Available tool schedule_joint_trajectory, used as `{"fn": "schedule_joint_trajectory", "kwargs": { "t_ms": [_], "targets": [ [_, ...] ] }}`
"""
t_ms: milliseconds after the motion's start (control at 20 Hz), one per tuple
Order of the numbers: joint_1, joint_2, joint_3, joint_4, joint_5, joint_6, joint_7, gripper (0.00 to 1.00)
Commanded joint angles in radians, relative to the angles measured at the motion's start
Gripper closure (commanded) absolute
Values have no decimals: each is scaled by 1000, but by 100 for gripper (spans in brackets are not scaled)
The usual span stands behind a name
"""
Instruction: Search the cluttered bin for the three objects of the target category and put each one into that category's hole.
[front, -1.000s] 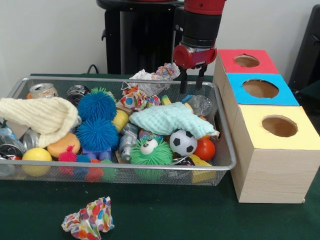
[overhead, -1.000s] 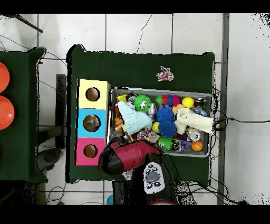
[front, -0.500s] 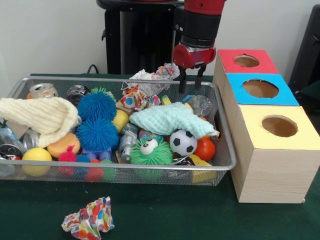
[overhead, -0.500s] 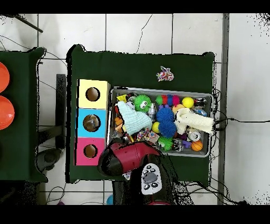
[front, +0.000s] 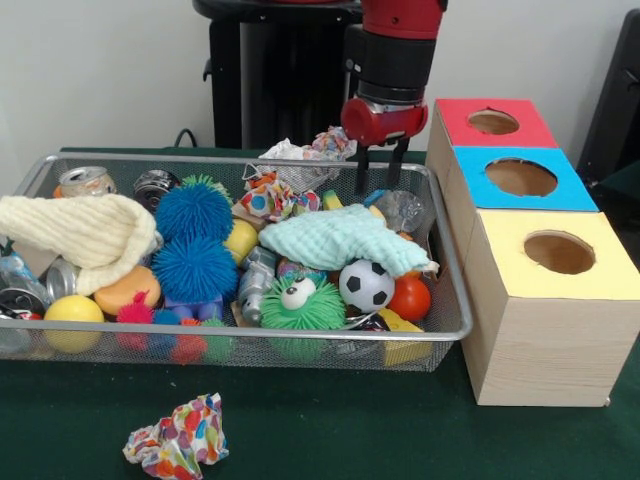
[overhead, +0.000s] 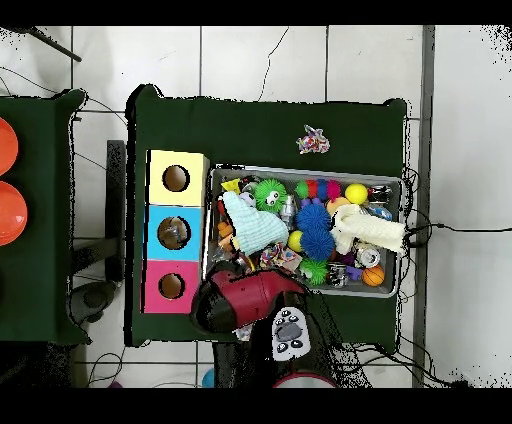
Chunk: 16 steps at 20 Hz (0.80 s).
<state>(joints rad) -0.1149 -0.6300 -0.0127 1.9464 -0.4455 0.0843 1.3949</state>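
We've got the gripper (front: 378, 168) hanging over the far box-side corner of the cluttered bin (front: 452, 290), fingers fully apart w/ nothing between them. Just below and beside it lies a crumpled clear bottle (front: 402, 209) (likely one of the three objects), half tucked under the mint cloth (front: 335, 238), so we probably hover to line up. The red box's hole (front: 493, 122) sits close beside the gripper. Vs 1 s ago, it's hardly moved.

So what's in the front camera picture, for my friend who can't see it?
A red robot gripper hangs open over the far right corner of a wire basket crammed with toys, cloths and cans. Three wooden boxes with red, blue and yellow tops stand beside it.
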Motion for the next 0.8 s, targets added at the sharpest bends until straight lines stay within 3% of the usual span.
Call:
{"fn": "schedule_joint_trajectory", "kwargs": {
  "t_ms": [50, 800],
  "targets": [
    [-52, 28, 63, -9, 59, -53, 213, 0],
    [37, 28, -3, -7, 127, -52, 240, 0]
  ]
}}
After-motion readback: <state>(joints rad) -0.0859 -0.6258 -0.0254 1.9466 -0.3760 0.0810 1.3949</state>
